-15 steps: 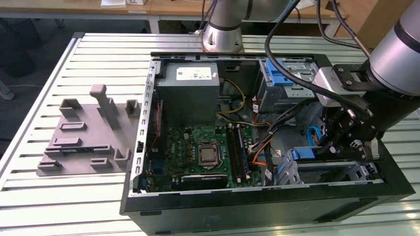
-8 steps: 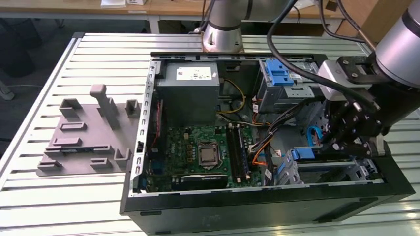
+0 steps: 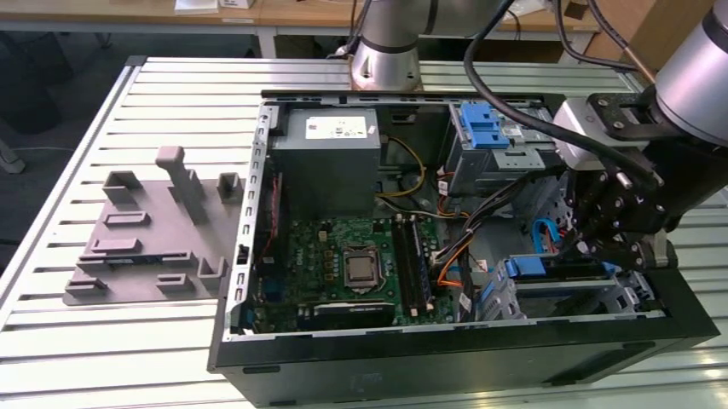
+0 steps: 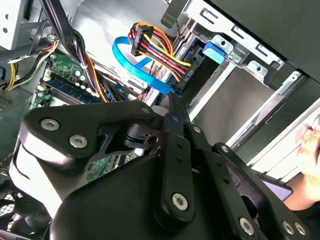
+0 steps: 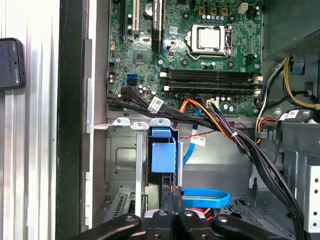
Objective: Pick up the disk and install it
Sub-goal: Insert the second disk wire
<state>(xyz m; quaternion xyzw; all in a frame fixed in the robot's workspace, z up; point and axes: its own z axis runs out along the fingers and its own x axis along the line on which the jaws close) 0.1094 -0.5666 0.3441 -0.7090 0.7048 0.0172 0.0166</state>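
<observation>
The disk [image 3: 560, 271] sits edge-on in the lower drive cage at the exterior view's right of the open computer case, its blue rail tab [image 3: 526, 266] facing the motherboard. The first wrist view shows that blue tab [image 5: 162, 156] [image 4: 215, 51] with the disk's dark edge [image 5: 161, 181] behind it. My black gripper [image 3: 601, 252] hangs just over the cage. Its fingers are shut together, with the tips [image 5: 173, 194] [image 4: 171, 102] right at the disk's end, near the cable plugs. I cannot tell whether the tips touch it.
A grey slotted tray [image 3: 148, 230] lies on the slatted table at the exterior view's left. A grey power supply box [image 3: 330, 145], the motherboard [image 3: 341, 264], a blue flat cable [image 5: 206, 198] and wire bundles [image 5: 225, 127] crowd the case. A person's hand [image 4: 311, 145] shows beside the case wall.
</observation>
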